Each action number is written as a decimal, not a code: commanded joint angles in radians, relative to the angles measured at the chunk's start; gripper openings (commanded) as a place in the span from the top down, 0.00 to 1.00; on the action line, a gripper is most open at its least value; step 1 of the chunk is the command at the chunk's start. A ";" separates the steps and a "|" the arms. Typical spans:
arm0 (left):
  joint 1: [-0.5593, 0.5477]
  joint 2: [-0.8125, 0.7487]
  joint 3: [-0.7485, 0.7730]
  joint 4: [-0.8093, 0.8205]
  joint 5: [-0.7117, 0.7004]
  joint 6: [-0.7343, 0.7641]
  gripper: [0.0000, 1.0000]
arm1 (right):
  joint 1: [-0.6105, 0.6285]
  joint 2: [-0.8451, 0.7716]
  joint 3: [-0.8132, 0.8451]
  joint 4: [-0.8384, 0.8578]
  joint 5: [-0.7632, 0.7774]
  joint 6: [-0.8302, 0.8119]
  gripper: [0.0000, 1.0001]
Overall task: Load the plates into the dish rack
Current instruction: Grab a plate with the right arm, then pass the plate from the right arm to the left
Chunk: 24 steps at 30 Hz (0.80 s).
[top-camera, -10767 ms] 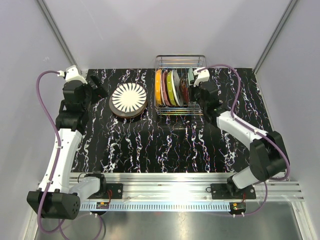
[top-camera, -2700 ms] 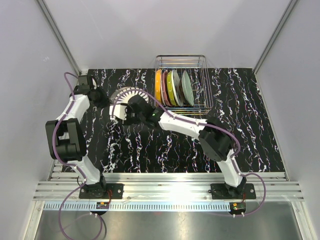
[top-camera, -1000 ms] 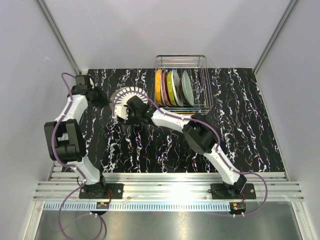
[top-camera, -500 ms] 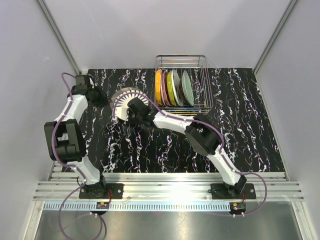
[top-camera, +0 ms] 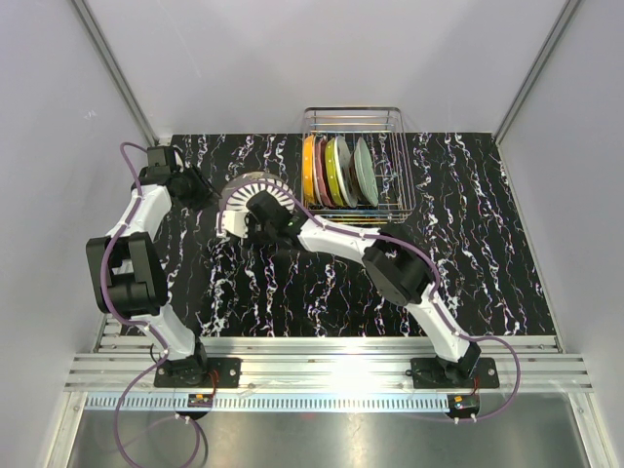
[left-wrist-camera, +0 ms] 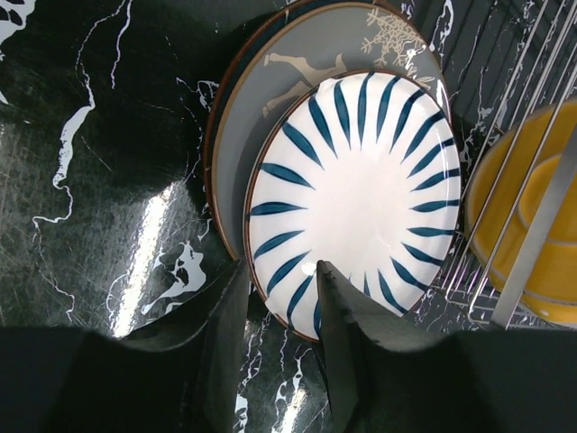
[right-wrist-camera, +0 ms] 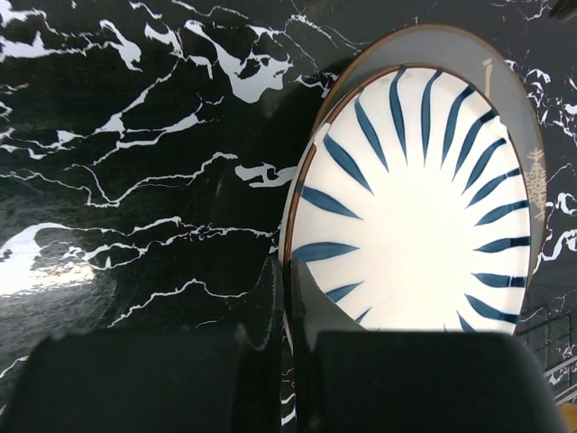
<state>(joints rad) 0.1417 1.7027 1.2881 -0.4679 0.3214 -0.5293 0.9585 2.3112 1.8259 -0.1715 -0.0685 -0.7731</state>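
On the black marbled table [top-camera: 468,253], the dish rack [top-camera: 353,110] holds several plates [top-camera: 336,171] upright. Just beside it, the striped plate [right-wrist-camera: 424,207] lies on the grey deer plate [left-wrist-camera: 306,63]. The right fingers [right-wrist-camera: 306,316], spread a second ago, now pinch the striped plate's rim, so lifting it rackward looks ready. The left fingers [left-wrist-camera: 221,334] have partly closed, straddling another part of that rim.

Glazed, glossy striped plate [left-wrist-camera: 361,189]; shiny metal-wire dish rack [top-camera: 388,156]; table [right-wrist-camera: 135,225] (polished black marble look).
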 commanded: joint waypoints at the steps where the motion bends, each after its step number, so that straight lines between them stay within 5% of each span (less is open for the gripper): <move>1: 0.007 -0.018 0.000 0.040 0.050 -0.011 0.60 | 0.009 -0.099 -0.004 -0.005 -0.020 0.054 1.00; 24: 0.006 0.049 -0.015 0.037 0.130 -0.032 0.53 | 0.003 -0.133 0.073 0.144 -0.036 0.193 1.00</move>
<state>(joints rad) 0.1432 1.7447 1.2667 -0.4473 0.4198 -0.5594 0.9592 2.2898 1.8439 -0.1444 -0.0990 -0.6159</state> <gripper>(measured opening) 0.464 0.020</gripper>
